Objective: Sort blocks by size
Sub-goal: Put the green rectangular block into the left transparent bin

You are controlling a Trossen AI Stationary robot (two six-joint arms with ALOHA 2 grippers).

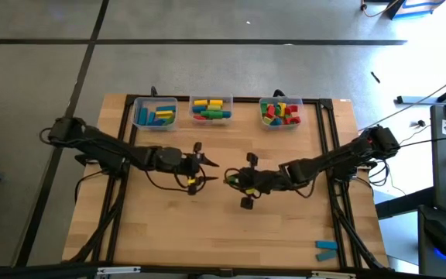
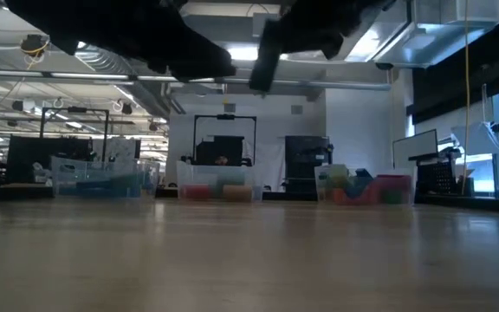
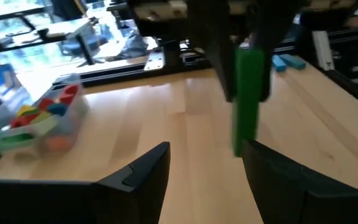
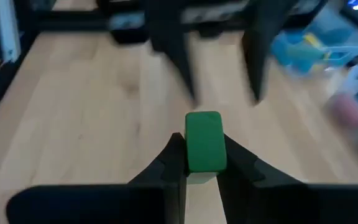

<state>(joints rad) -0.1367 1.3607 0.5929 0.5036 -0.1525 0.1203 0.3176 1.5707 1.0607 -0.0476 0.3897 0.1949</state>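
A long green block (image 4: 204,140) is held over the middle of the table, with my right gripper (image 4: 204,144) shut on it. It also shows in the left wrist view as a green bar (image 3: 247,102). My left gripper (image 3: 207,180) faces it from the table's left, open, and the bar's free end is close to one of its fingers (image 3: 291,180). Whether they touch I cannot tell. From above, the left gripper (image 1: 206,170) and right gripper (image 1: 235,180) stand nearly tip to tip. Other blocks lie in three clear bins at the far edge. My right gripper pinches the green block between its two fingers, on two opposite long sides (image 4: 188,163). The fingers come from the table's right, slanting a little downward. The block sticks out past the fingertips with its free end (image 3: 243,149) toward my left gripper, lifted clear of the table.
Three clear bins stand along the far edge: a left bin (image 1: 155,115) with mostly blue blocks, a middle bin (image 1: 211,109) with mixed colours and a right bin (image 1: 281,113) with red, yellow and green ones. Blue blocks (image 1: 326,249) lie at the near right corner.
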